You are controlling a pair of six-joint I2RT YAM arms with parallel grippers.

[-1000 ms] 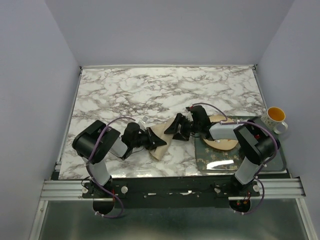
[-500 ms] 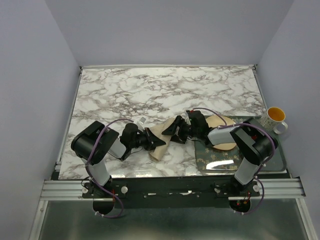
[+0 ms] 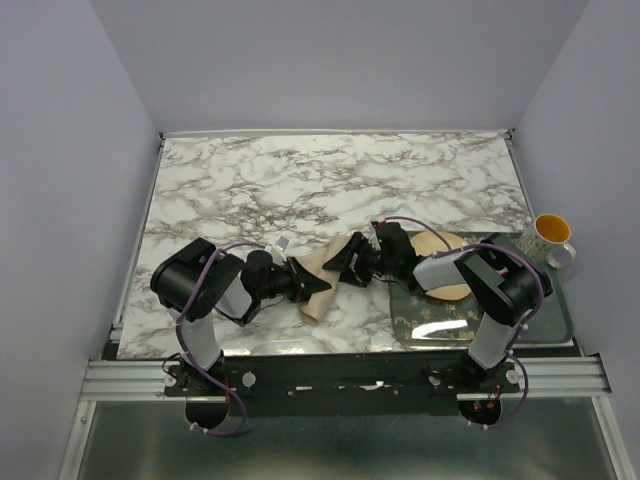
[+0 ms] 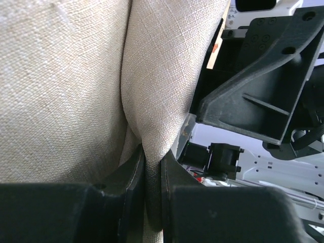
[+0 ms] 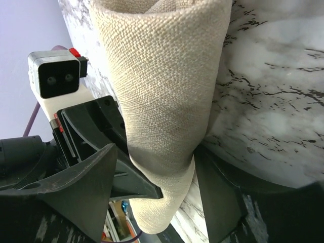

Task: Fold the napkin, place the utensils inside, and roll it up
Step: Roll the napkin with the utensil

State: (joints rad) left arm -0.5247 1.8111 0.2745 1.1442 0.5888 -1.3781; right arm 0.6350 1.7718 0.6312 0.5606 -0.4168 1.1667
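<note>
The tan napkin (image 3: 318, 272) lies rolled into a loose tube on the marble table, between my two grippers. My left gripper (image 3: 303, 283) is shut on a fold of it; in the left wrist view the cloth (image 4: 76, 76) is pinched between the jaws of the left gripper (image 4: 152, 163). My right gripper (image 3: 346, 265) is open and straddles the roll's other end. In the right wrist view the roll (image 5: 162, 76) sits between the right gripper's fingers (image 5: 157, 152), touching the right one only. The orange utensil is hidden.
A tan patterned plate (image 3: 452, 292) sits on a green tray (image 3: 440, 322) at the right, under my right arm. A yellow-and-white mug (image 3: 550, 235) stands at the table's right edge. The two grippers are almost touching.
My right gripper has moved a little left and closer around the roll. The napkin roll looks about the same. My left gripper keeps its hold.
</note>
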